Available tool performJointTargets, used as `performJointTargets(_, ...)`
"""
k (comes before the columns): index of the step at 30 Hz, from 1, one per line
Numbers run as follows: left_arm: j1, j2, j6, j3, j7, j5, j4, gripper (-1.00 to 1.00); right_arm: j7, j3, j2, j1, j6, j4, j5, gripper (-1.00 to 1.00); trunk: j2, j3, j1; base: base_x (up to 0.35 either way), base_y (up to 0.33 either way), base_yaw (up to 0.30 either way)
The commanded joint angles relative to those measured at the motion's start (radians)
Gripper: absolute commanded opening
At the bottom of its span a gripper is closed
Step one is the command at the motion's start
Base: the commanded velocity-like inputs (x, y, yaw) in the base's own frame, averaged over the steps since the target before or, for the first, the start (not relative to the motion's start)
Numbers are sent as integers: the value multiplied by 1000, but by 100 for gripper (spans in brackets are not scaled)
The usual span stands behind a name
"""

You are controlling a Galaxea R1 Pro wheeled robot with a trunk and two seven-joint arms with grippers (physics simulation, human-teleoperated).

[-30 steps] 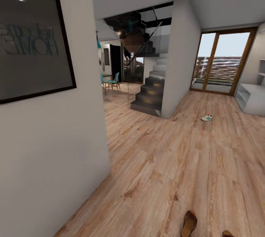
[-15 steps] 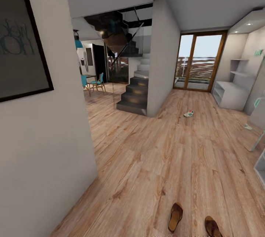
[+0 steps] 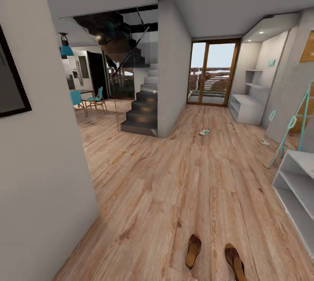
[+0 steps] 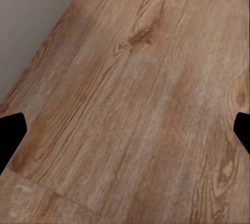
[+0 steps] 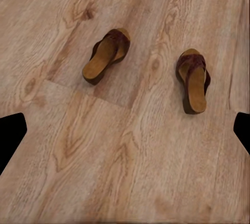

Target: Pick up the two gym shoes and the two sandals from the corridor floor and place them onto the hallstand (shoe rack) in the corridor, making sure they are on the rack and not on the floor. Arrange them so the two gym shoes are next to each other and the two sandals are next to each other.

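Two sandals (image 5: 151,70) ahead of right tool (image 5: 125,130)

Below my right pincer (image 5: 125,130) lies the wood-grain plank floor (image 5: 130,182), with two dark brown sandals on it, tan insoles up. One sandal (image 5: 107,56) lies tilted; the other sandal (image 5: 193,80) sits near it, apart. My two dark fingertips (image 5: 10,133) stand wide, nothing between them

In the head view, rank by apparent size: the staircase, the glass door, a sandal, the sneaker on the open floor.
1. Staircase.
2. Glass door.
3. Sandal, enlarged by nearness.
4. Sneaker, far off.
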Motion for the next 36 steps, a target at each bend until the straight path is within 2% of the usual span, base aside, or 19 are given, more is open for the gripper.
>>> performJointTargets(1,0,-1,-3,1,1,0,0,100,0,0,0,-1,-3,1,0,100,-1,-1,0,0,0,-277)
performJointTargets(5,-1,-5,-3,0,1,1,1,100,0,-1,0,-1,-3,2,1,100,-1,-1,0,0,0,-277)
performJointTargets(6,0,-18,-1,-3,0,-1,2,100,0,-1,-1,-1,-3,3,2,100,-1,-1,0,0,0,-277)
performJointTargets(14,-1,-36,-1,-4,4,-4,-5,100,-5,-2,-7,-1,-3,3,3,100,-1,-1,0,0,0,-277)
performJointTargets(36,-1,-34,-3,-2,10,-7,0,100,-7,-1,-5,-1,-4,4,3,100,-1,-1,0,0,0,-277)
